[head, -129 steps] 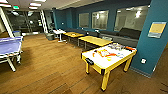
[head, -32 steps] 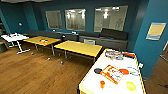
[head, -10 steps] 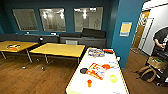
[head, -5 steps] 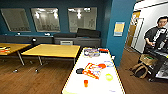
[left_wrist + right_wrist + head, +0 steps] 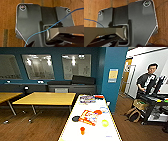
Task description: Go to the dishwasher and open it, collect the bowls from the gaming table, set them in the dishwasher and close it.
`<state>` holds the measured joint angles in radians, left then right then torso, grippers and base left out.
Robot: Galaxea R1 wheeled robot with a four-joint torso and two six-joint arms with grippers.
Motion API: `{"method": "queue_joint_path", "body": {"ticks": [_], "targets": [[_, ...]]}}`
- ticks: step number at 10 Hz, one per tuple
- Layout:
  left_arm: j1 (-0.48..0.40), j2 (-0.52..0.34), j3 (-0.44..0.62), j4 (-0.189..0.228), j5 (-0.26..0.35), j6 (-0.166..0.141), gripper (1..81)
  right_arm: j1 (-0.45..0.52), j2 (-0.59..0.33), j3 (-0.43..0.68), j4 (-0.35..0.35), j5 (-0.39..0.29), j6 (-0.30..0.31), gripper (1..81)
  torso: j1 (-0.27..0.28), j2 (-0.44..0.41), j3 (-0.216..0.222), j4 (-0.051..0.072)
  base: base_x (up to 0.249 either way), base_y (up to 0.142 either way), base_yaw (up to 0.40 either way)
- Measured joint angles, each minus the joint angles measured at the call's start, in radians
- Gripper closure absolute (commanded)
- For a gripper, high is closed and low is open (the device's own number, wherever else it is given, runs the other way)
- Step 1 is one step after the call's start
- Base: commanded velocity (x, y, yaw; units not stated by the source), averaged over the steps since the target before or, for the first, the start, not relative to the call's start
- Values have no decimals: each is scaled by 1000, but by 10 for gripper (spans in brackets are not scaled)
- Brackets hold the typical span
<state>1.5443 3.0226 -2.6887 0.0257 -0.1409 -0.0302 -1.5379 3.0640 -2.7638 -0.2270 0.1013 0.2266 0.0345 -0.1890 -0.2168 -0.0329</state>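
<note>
The gaming table point(image 5: 93, 122), a white-topped desk with what may be bowls near its orange-red marking, lies directly ahead of the robot, a person point(image 5: 147, 80) off beyond its far corner; either hand's state cannot be told.
</note>
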Motion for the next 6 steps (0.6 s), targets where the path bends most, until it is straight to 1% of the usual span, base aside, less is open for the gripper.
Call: {"method": "queue_joint_path", "body": {"ticks": [4,6], "targets": [[2,0,0,-1,-2,0,10,-2,0,0,2,-4,2,10,0,0,0,0,0,0,0],[6,1,0,-2,-1,0,10,-4,0,0,2,-4,2,10,-1,0,0,0,86,0,0]]}}
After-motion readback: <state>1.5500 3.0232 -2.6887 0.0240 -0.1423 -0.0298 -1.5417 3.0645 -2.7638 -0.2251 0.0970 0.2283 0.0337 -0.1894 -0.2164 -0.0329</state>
